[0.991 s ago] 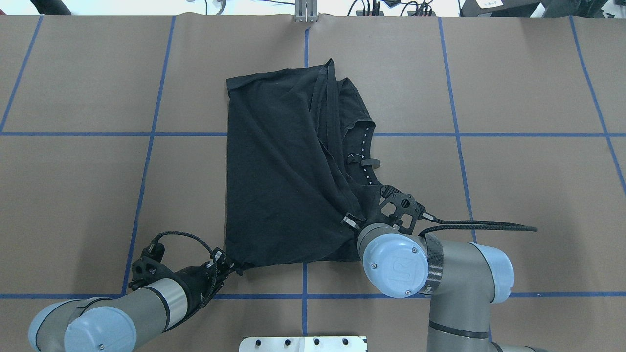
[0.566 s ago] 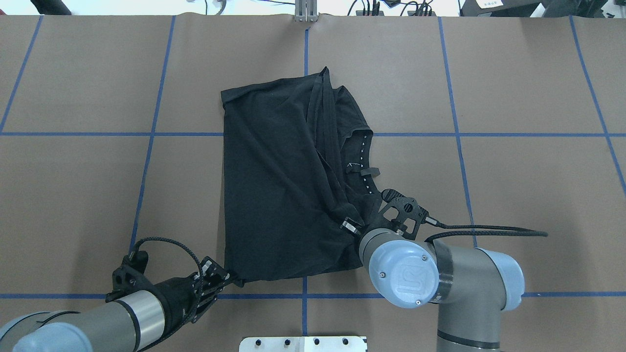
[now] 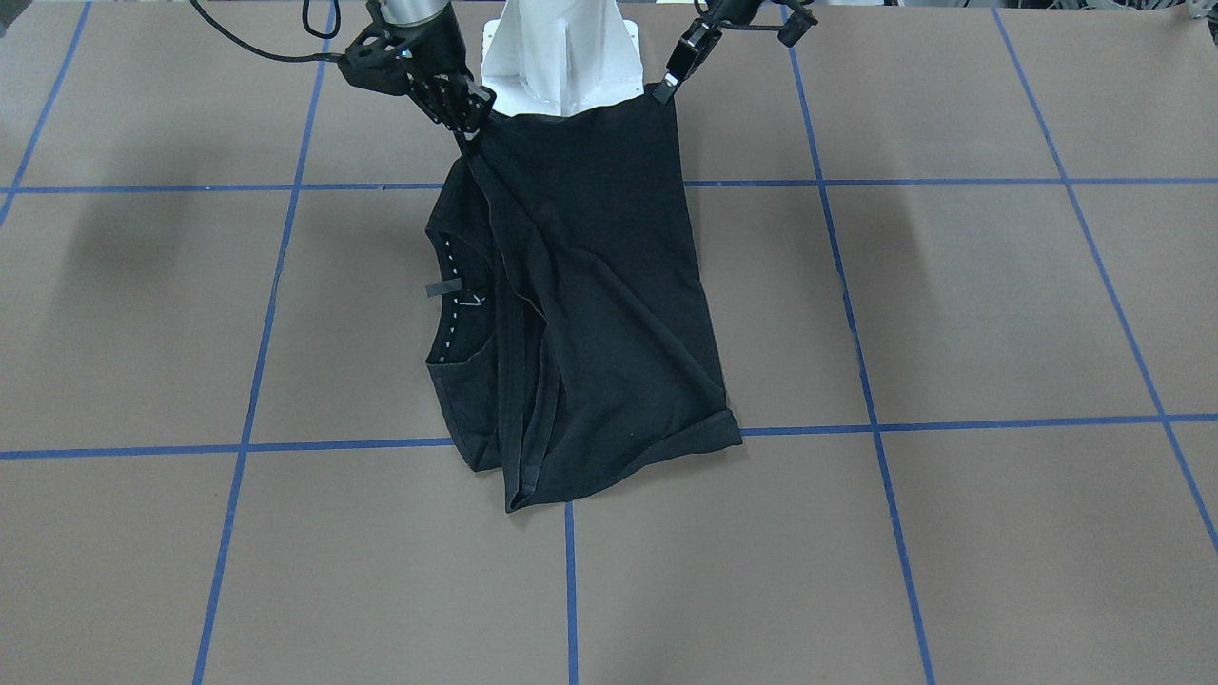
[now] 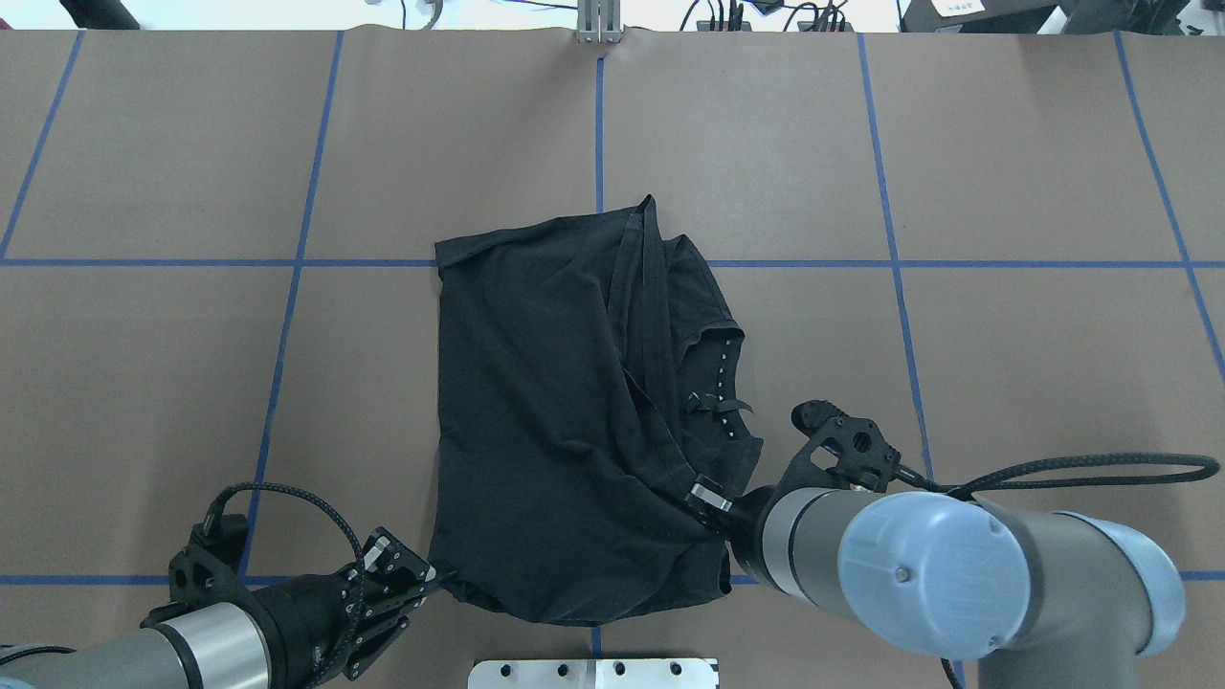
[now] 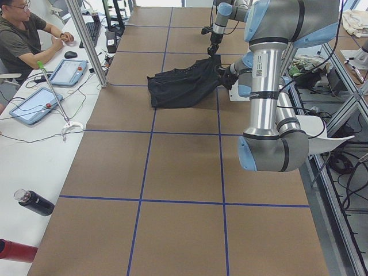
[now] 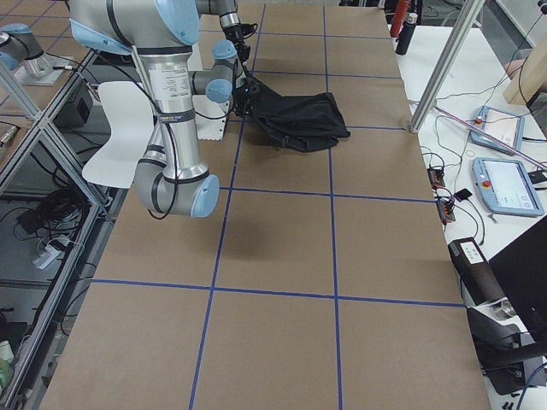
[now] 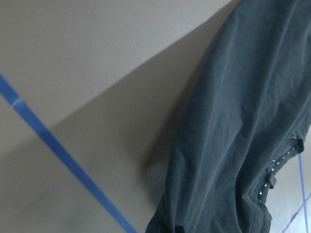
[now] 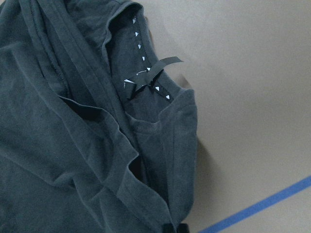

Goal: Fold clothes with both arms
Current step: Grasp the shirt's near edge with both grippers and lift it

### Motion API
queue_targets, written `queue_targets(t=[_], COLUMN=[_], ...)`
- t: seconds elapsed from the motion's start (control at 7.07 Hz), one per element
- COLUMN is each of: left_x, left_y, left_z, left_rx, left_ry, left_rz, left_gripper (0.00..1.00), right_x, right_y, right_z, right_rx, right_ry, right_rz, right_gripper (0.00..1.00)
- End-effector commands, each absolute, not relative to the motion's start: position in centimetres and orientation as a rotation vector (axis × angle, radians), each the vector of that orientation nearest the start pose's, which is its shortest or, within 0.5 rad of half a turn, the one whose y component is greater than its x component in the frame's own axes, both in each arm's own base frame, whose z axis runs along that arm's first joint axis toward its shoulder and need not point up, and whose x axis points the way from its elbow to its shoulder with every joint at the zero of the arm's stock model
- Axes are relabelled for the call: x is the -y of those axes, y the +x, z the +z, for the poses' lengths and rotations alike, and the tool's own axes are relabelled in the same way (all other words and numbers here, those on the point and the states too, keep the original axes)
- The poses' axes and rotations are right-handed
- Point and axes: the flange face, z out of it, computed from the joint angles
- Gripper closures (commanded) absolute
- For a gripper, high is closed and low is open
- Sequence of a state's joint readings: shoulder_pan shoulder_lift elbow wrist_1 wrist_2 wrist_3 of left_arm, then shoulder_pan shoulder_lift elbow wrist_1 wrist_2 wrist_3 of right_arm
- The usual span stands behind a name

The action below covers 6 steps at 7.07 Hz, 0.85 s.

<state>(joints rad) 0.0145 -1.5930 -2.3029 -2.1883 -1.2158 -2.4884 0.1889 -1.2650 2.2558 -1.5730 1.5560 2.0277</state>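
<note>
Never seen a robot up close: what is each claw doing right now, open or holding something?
Left gripper: shut on a corner of the black T-shirt.
Right gripper: shut on the same shirt's other side.

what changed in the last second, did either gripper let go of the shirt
Both arms drew back toward the robot's base, dragging the black T-shirt along the table with them; its far edge slid nearer. Nothing was let go: the left gripper still pinches the near left corner and the right gripper the bunched right side. The folds look much the same.
</note>
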Motion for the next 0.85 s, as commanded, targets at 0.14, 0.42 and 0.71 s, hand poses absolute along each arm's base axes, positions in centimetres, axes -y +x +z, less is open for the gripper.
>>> queue_targets(t=[0.14, 0.42, 0.71], left_x=[15.9, 15.9, 15.9], left_y=[39.3, 38.8, 38.5], left_z=[22.4, 23.1, 23.4], left_rx=[-1.422, -1.399, -1.391], left_ry=[-0.378, -0.365, -0.363], left_rz=[-0.983, -0.986, -0.990], left_gripper=[1.00, 1.00, 1.00], right_x=[21.0, 20.9, 22.2], right_y=[-41.2, -40.3, -39.4], right_z=[20.4, 20.6, 21.3], right_rx=[1.023, 1.022, 1.003], right_ry=[-0.204, -0.212, -0.241], right_rz=[0.577, 0.576, 0.591], right_gripper=[1.00, 1.00, 1.00])
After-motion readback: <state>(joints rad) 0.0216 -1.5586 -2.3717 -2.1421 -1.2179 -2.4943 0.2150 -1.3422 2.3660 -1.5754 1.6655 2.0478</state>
